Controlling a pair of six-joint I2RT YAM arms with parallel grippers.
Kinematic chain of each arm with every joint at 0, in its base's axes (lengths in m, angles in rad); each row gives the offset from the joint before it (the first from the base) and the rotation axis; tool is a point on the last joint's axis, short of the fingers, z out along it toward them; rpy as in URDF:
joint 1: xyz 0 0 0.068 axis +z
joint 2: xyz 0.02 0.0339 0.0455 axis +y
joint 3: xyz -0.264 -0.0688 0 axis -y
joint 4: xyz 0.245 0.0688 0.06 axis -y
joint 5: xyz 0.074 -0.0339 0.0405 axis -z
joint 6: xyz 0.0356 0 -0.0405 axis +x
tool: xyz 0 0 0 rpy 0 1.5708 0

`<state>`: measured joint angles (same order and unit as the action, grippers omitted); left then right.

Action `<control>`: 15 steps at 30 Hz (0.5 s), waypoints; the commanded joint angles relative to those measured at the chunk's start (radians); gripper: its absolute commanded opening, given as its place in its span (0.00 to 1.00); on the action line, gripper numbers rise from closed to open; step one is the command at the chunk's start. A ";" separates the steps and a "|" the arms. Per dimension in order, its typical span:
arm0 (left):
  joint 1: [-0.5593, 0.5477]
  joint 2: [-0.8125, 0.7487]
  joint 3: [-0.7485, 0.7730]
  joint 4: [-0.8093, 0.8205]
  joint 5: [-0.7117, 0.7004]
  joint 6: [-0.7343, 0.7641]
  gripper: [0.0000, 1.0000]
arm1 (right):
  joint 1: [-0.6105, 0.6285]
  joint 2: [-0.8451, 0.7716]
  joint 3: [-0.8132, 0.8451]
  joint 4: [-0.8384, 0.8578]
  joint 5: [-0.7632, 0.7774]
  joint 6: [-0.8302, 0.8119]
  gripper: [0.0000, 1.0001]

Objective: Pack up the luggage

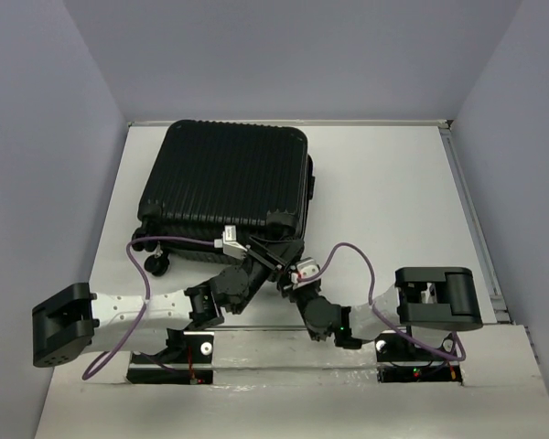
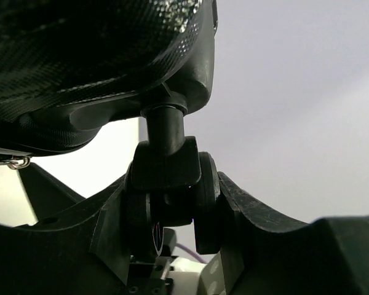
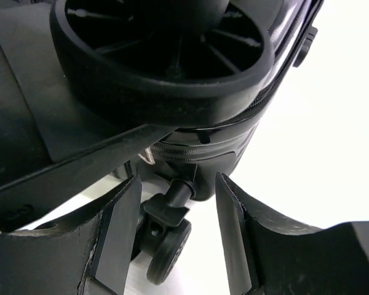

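Your left arm [image 1: 128,311] and right arm [image 1: 377,315] are built alike: white shells on the long links, black blocky joints, and one big black housing [image 1: 62,325] on each. You'll see a purple cable [image 1: 139,265] running along each arm, and a small white block [image 1: 227,242] near each wrist. A green light [image 1: 345,328] shows on the right arm. Your left gripper [image 2: 175,184] and right gripper [image 3: 178,203] are matte black, with thick wedge-shaped fingers [image 3: 120,233] whose faces look grainy and scuffed
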<state>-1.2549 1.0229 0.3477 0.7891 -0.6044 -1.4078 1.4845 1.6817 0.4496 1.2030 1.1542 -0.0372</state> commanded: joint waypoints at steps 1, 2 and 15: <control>0.005 0.035 0.123 0.213 0.078 0.033 0.11 | 0.020 -0.097 -0.070 0.515 0.041 0.085 0.59; 0.011 0.046 0.154 0.194 0.097 0.046 0.13 | 0.020 -0.118 -0.104 0.514 0.050 0.094 0.59; 0.114 0.316 0.618 -0.249 0.517 0.482 0.99 | -0.021 -0.959 -0.226 -0.931 -0.057 0.703 0.64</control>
<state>-1.1511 1.3945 0.7891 0.5873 -0.2615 -1.2007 1.4796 0.8478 0.1757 0.7078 1.1469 0.4698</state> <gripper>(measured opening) 0.983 0.746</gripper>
